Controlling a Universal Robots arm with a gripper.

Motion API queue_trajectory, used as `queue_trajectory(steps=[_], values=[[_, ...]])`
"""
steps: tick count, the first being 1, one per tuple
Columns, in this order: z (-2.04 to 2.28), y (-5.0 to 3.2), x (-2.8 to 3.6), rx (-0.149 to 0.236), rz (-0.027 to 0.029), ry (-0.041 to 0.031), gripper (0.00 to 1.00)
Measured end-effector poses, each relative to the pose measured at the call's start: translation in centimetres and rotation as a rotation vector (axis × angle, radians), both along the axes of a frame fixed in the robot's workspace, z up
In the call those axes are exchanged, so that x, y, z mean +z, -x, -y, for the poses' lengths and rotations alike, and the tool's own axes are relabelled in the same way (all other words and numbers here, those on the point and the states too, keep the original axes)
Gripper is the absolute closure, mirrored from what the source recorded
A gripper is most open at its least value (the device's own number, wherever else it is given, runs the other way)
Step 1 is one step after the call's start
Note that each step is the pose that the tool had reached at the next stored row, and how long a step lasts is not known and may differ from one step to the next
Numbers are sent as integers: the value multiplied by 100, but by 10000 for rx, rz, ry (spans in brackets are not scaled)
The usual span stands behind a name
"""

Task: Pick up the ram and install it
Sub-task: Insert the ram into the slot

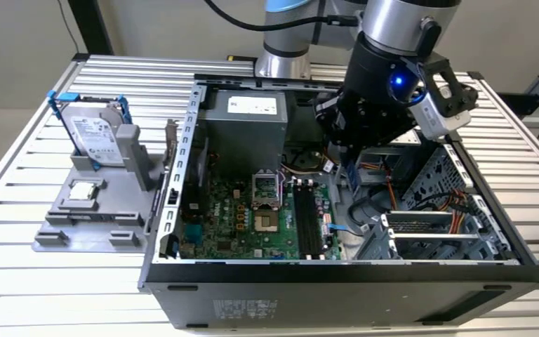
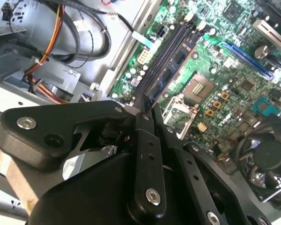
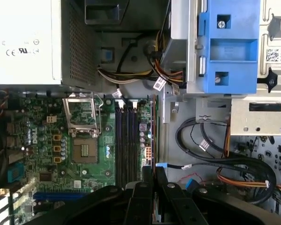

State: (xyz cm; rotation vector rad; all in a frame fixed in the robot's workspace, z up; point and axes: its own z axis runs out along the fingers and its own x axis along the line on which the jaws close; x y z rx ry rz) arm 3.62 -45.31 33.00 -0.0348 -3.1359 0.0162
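Note:
My gripper [image 1: 349, 167] hangs inside the open computer case [image 1: 185, 210], above the motherboard's edge on the exterior view's right. It is shut on the ram [image 1: 352, 175], a thin dark bluish stick. The ram [image 2: 175, 75] [image 3: 152, 136] shows edge-on in the first wrist view and flat face on in the second, reaching out from the closed fingertips [image 2: 145, 115] [image 3: 160, 174]. It runs parallel to the black memory slots [image 1: 309, 217] [image 2: 166, 56] [image 3: 127, 140] and is held above them, a little to the side toward the drive cage. The slots look empty.
A grey holder [image 1: 92, 210] at the exterior view's left carries a silver hard drive [image 1: 96, 137] with blue rails and a small square CPU chip [image 1: 82, 189]. Inside the case are the power supply [image 1: 246, 119], the open CPU socket [image 3: 84, 150], cable bundles [image 3: 215, 164] and a blue drive bracket [image 3: 229, 47].

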Motion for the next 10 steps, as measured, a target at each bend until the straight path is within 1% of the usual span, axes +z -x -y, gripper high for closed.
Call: queue_trajectory(steps=[2, 4, 10], values=[[0, 0, -9, -1, 1, 7, 100], [0, 1, -32, -1, 0, 10, 100], [0, 6, -131, -48, 0, 11, 100]])
